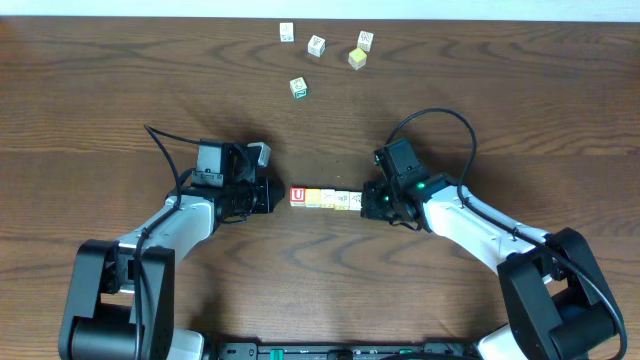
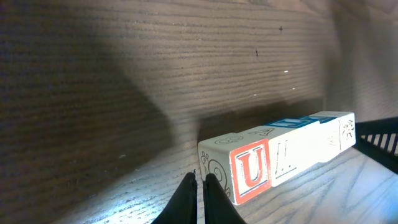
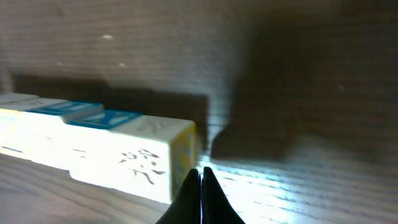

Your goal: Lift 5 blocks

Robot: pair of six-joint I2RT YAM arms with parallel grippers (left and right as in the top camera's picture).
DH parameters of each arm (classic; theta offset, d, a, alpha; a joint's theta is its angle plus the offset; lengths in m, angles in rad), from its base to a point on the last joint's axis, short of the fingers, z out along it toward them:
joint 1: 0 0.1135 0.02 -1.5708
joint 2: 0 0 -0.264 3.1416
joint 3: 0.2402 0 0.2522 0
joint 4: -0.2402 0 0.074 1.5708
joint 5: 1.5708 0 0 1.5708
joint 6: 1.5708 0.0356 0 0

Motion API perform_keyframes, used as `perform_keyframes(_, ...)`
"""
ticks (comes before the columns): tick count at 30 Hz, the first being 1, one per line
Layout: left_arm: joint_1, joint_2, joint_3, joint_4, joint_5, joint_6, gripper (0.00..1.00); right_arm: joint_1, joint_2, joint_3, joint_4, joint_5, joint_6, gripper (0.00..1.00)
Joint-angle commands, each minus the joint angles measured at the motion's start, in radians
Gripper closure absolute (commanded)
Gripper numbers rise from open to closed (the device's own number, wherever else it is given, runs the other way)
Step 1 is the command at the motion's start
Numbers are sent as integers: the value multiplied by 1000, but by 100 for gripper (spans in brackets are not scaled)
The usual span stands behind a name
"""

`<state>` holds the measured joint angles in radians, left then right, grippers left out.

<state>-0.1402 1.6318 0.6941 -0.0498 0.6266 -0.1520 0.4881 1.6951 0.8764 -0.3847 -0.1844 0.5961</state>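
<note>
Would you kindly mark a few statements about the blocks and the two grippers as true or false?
1. The row of blocks lies in a straight line between the left gripper and the right gripper. True.
2. The left gripper's jaws stand wide open. False: its fingers are shut together, right at the row's end.
3. The red U block sits at the end of the row nearest the right gripper. False: it is at the end beside the left gripper.
4. Five loose blocks lie scattered on the far side of the table, apart from the row. True.
</note>
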Motion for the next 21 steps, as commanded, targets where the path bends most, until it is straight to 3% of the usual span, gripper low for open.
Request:
perform_keyframes(1, -2, 13, 5, 11, 13, 21, 92, -10, -2, 0, -7, 32, 12, 99)
perform_keyframes(21, -1, 47, 6, 56, -10, 24, 93, -10, 2, 0, 46, 39, 13, 99)
